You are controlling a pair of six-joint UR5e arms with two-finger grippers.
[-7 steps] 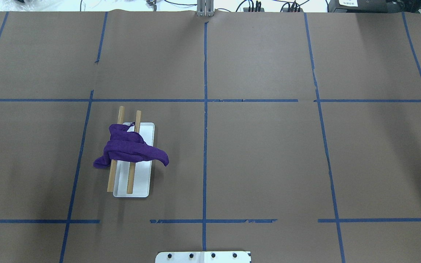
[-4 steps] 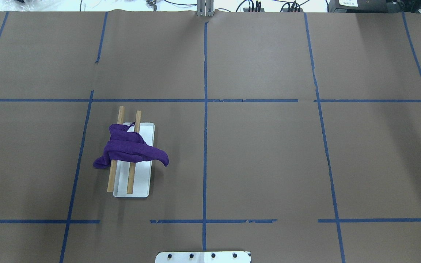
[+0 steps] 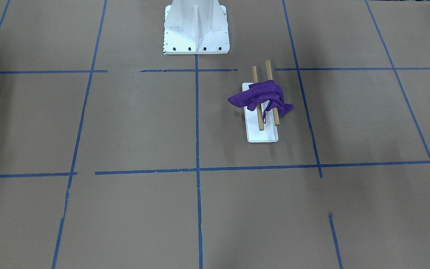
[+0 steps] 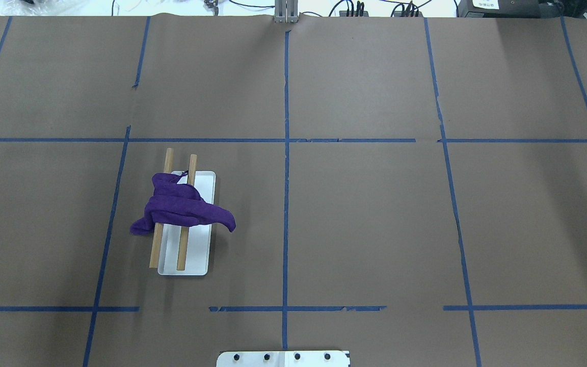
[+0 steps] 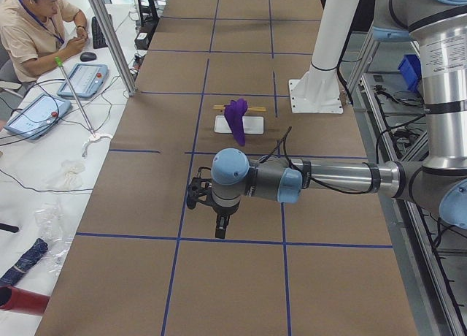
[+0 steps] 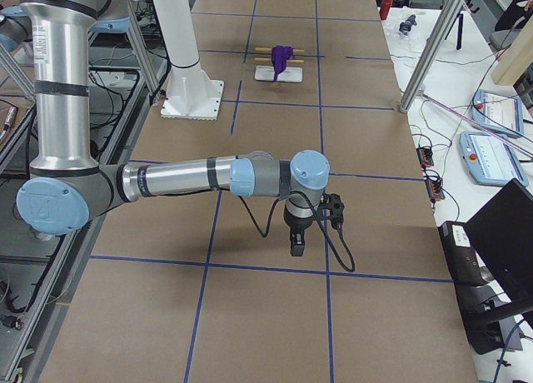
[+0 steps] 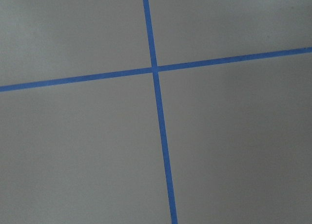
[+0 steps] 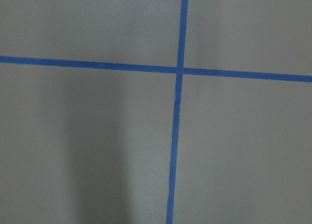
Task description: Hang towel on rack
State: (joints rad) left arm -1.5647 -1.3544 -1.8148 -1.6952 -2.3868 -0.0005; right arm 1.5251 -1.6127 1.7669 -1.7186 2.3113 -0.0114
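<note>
Straddling the white-based, tan-dowelled rack (image 4: pixel 196 257), the floppy purple cloth towel (image 4: pixel 181 209) hung balanced — left gripper (image 5: pixel 220 230) and right gripper (image 6: pixel 297 243) far off, openness untellable.

Towel (image 4: pixel 181 209) covers mid-length of both rack (image 4: pixel 196 255) rods and part of base; I can't see upright bracket under it. Left gripper (image 5: pixel 220 231) and right gripper (image 6: pixel 296 246) show only in side views, small, pointing down; I can't tell how jaws stand. Pedestal (image 3: pixel 196 30) cut by front view's top edge; overhead shows only its bolted strip at bottom edge.
</note>
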